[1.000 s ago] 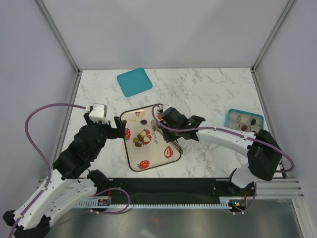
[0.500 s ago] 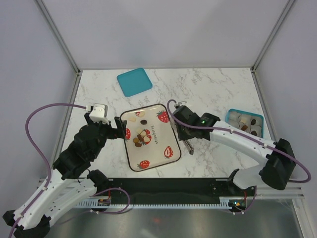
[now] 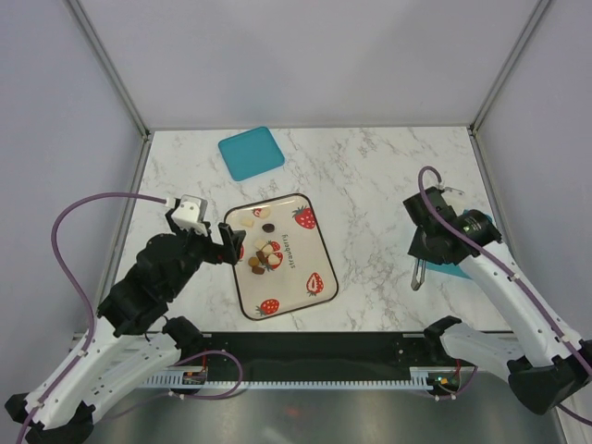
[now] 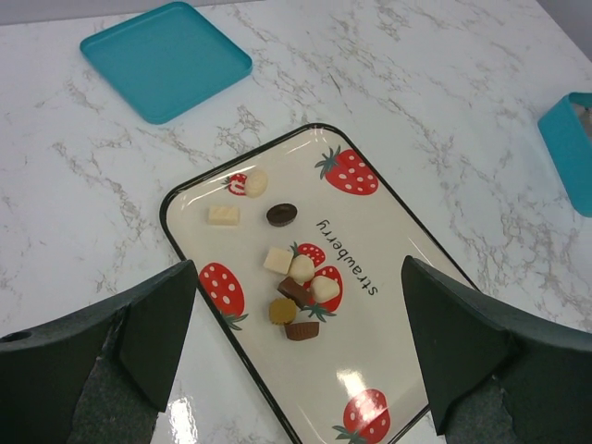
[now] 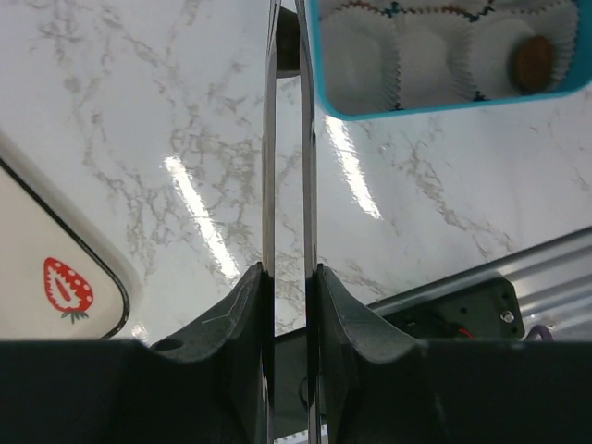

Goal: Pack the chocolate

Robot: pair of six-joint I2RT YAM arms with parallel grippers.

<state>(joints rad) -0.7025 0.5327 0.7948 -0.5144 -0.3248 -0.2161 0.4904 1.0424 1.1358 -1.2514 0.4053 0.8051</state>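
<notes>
Over the marble table (image 3: 370, 185), packing appeared to be mid-delivery: one piece was on its way to the teal box (image 5: 435, 106), while the teal lid (image 3: 251, 153) lay well apart at the far side. The strawberry tray (image 4: 398, 277) held a cluster of loose chocolates (image 4: 296, 287). The left gripper (image 4: 296, 351) hovered above them, fingers spread wide and empty. The right gripper (image 5: 289, 277) was clamped on metal tongs (image 5: 268, 166), squeezing the blades nearly together. What looked like a dark piece (image 5: 289, 42) was pinched at their tips, beside the box's edge. One brown chocolate (image 5: 532, 60) sat in a paper cup inside. The next move likely called for centring the tips over an empty cup and easing the squeeze.
</notes>
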